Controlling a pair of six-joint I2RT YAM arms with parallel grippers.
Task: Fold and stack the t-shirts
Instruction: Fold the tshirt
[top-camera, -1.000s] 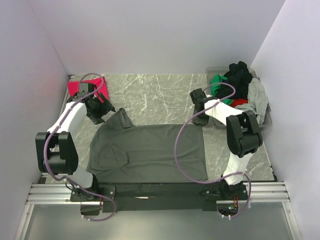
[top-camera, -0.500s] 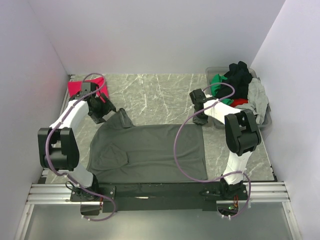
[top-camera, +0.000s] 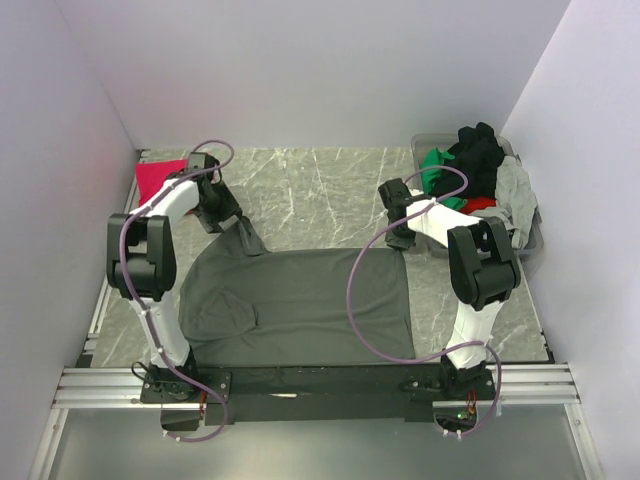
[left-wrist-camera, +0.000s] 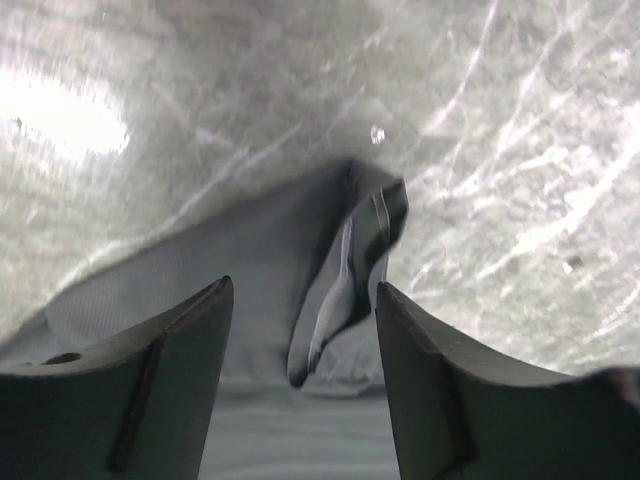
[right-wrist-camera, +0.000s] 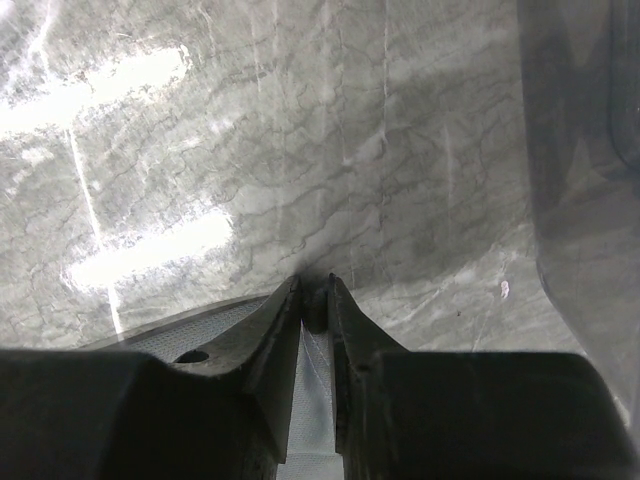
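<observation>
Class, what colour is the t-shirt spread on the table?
The t-shirt is dark charcoal-grey, clearest in the top external view.

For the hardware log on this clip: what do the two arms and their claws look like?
The left arm and right arm match: white shell links between bulky black joint housings. A mauve cable loops loosely along each. The left claw and right claw have dark, smooth fingers tapering toward the tips. No markings are legible.

Top view was bright, evenly lit from above, sharp, w/ only soft shadows. Wrist views were dimmer: white glare patches on the marble table (left-wrist-camera: 60, 120), right gripper (right-wrist-camera: 312, 297) fingers (right-wrist-camera: 270, 345) blurred, grey t-shirt (left-wrist-camera: 250, 260) edge prob. soft too.
</observation>
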